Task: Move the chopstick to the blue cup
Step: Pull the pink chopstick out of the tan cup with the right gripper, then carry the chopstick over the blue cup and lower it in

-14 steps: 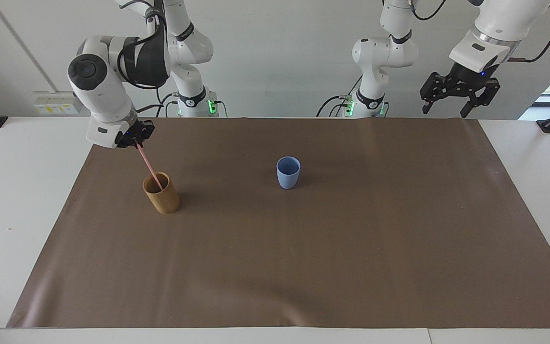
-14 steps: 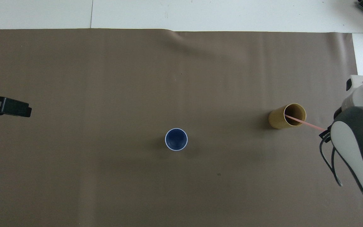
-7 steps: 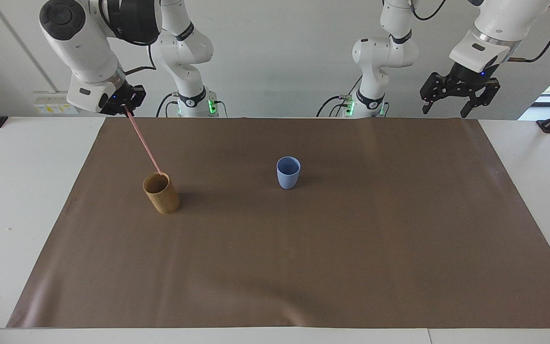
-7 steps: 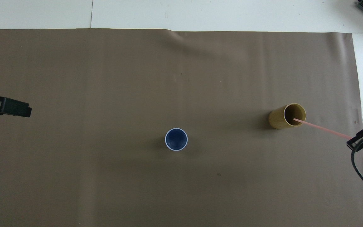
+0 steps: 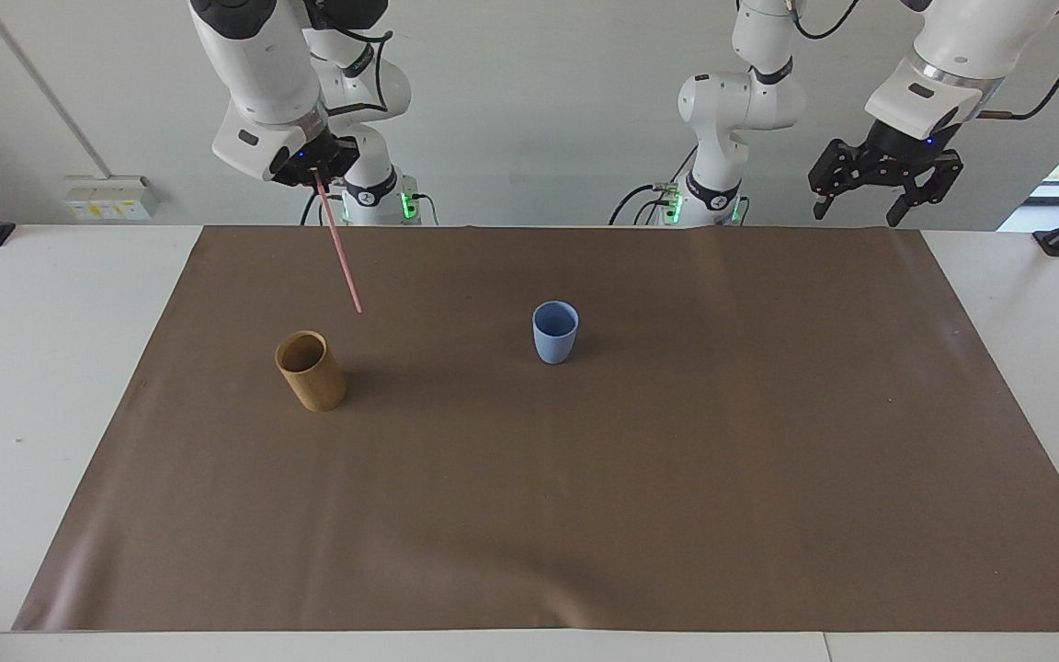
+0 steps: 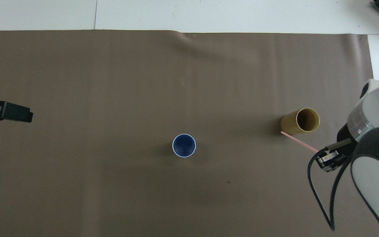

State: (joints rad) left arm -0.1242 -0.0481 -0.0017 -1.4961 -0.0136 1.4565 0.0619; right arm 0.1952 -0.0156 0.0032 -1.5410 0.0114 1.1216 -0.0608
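Right tool (image 5: 313, 172) pinches the chopstick (image 5: 339, 246) by its top, long axis near-vertical, free tip hanging down, tilted slightly.

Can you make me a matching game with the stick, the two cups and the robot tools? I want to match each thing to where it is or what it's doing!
Things:
1. chopstick
2. blue cup
3. wooden cup
4. left tool

Places or states:
A. stands empty toward the right arm's end of the table
B. open, waiting up in the air, holding nothing
C. hangs in the air, held at its top end by the shut right tool
D. stands upright near the middle of the brown mat

Pairs: 1-C, 2-D, 3-A, 4-B
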